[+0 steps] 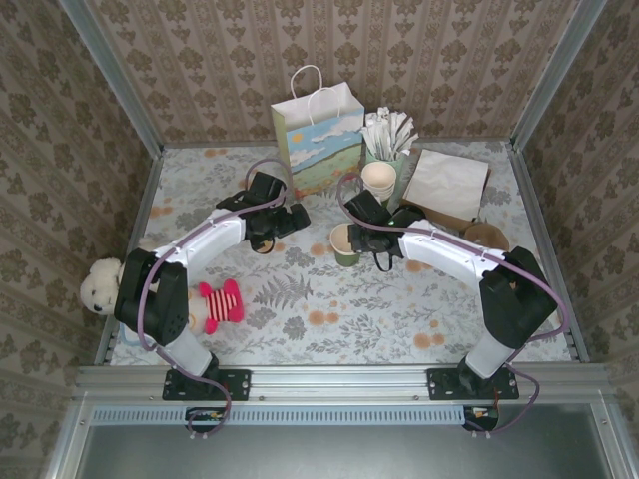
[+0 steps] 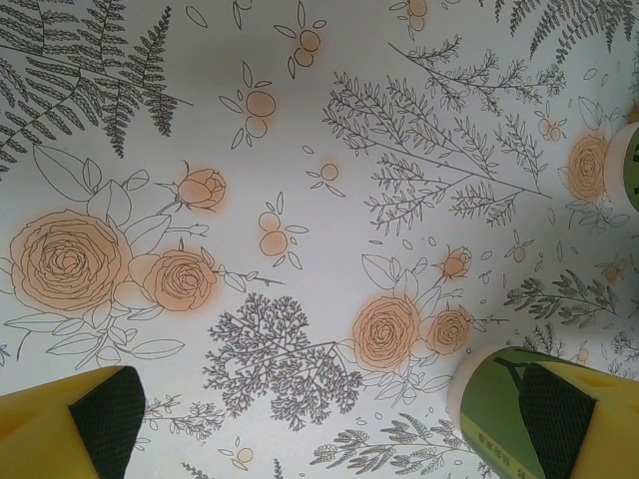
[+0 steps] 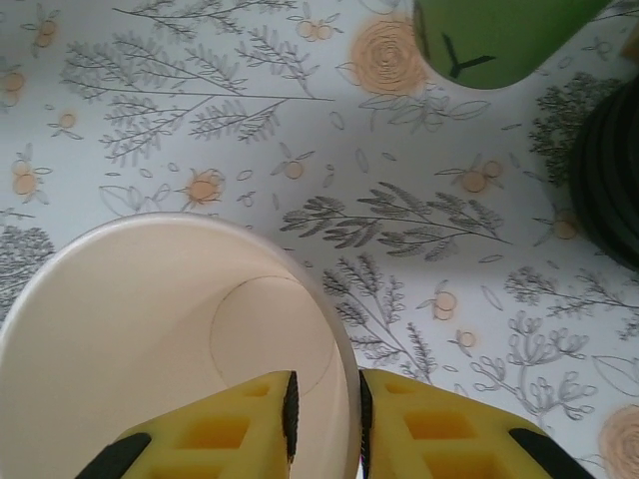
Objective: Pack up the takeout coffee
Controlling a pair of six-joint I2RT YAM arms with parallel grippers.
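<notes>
A lidless green cup with a cream inside stands upright on the floral table cover. My right gripper straddles its rim, one finger inside and one outside. The jaws stand slightly open, with a thin gap at the inner pad. My left gripper hovers wide open over bare cover to the cup's left. A green cup wall lies just beside its right finger. The takeout coffee with its black lid is in view. The gift bag stands at the back.
A stack of lidless cups and a cup of white sticks stand right of the bag. Another green cup base and the coffee's dark ribbed lid sit close ahead of my right gripper. A white paper sheet lies back right; soft toys lie front left.
</notes>
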